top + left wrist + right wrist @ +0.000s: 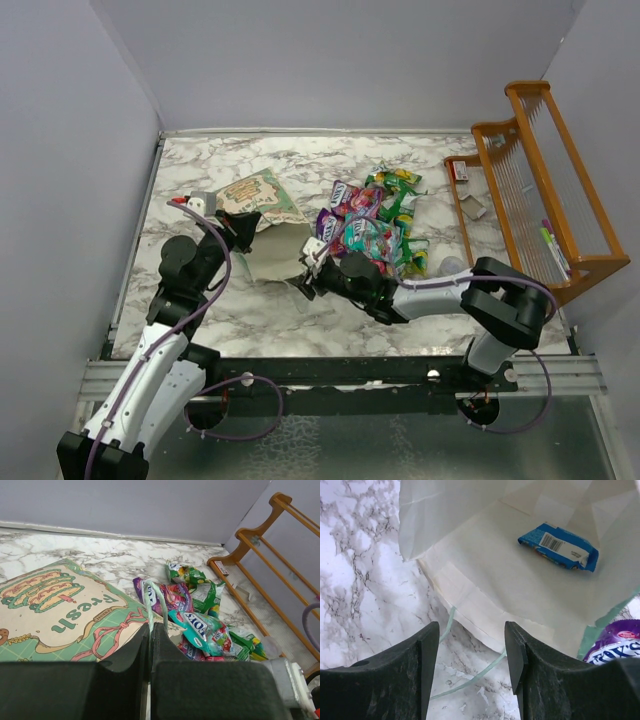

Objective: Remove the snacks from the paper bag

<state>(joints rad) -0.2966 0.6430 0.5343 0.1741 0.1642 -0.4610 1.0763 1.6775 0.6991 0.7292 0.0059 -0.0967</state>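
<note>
The pale-green paper bag (262, 200) lies on its side, printed face up, with its cream mouth toward the arms. My left gripper (243, 228) is shut on the bag's thin green string handle (148, 600), its jaws pressed together in the left wrist view (151, 629). Just outside the bag's mouth, my right gripper (312, 265) stands open (472, 645) with nothing between its fingers. One blue snack packet (557, 545) rests deep inside the bag (485, 575). Several snacks (375, 220) lie heaped on the marble right of the bag, also seen from the left wrist (200, 625).
An orange wooden rack (540, 170) stands along the right edge. A small translucent cup (452, 265) sits near the pile. A purple packet (615, 642) lies close beside the right finger. The bag's second handle string (475, 675) trails on the table under the right gripper.
</note>
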